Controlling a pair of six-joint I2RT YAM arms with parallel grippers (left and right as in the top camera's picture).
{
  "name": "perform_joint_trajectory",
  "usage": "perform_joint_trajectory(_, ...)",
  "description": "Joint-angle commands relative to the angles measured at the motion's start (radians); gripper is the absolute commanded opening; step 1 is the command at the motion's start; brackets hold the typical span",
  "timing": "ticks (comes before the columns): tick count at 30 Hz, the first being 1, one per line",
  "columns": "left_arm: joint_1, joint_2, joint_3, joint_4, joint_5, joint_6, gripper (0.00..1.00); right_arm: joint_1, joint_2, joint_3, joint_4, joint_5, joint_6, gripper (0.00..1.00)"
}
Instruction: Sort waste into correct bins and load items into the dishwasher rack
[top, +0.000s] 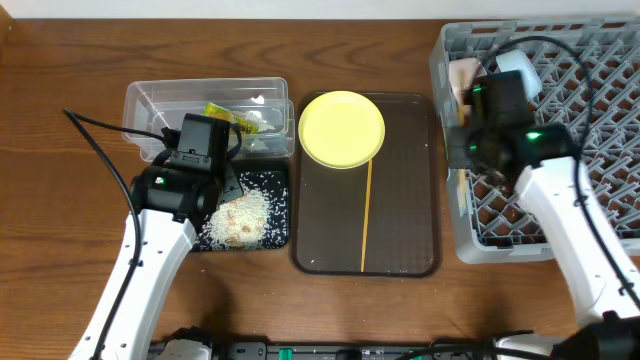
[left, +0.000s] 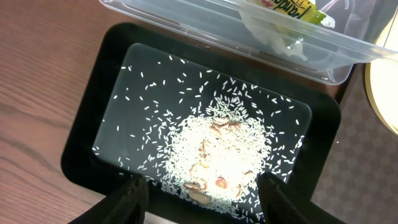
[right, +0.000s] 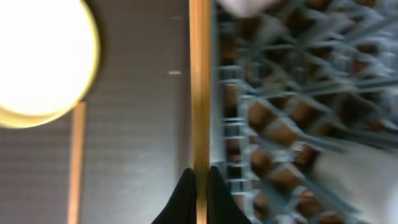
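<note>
One wooden table (top: 40, 250) bears tray (top: 400, 200) and rack (top: 600, 80).

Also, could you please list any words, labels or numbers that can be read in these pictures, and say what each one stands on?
"Panda": red lettering on the snack wrapper lying in the clear tub, left wrist view; the word runs on and the frame edge cuts it off.
The same wrapper's print in the overhead view: too small to read.
No other text shows in any view.
</note>
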Motion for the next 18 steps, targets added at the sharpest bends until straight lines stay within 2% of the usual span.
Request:
perform_joint_trajectory(1,0.005,0.006,0.009,-0.002,-0.001,-0.016,0.60,-0.070,0.028,-0.005,-0.003,-0.005,-0.094,0.01)
perform_joint_trajectory(5,0.005,0.006,0.009,0.003,-0.001,-0.016,0.60,-0.096,0.068,-0.010,-0.003,-0.045,-0.159,0.01)
perform_joint_trajectory(9,0.005,0.006,0.009,0.005,-0.001,-0.016,0.60,-0.092,0.107,-0.010,0.002,-0.061,-0.176,0.04)
perform_joint_trajectory(11,0.005,0.006,0.009,0.005,-0.001,-0.016,0.60,-0.087,0.106,-0.009,0.016,-0.094,-0.177,0.15)
perform_joint_trajectory(12,0.005,0.006,0.009,0.005,-0.001,-0.016,0.60,-0.085,0.102,-0.006,0.022,-0.100,-0.176,0.29)
perform_joint_trajectory(14,0.005,0.005,0.009,0.005,-0.001,-0.016,0.60,-0.079,0.093,0.007,0.027,-0.101,-0.175,0.45)
perform_joint_trajectory(18,0.005,0.005,0.009,0.005,-0.001,-0.016,0.60,-0.056,0.059,0.040,0.034,-0.149,-0.130,0.46)
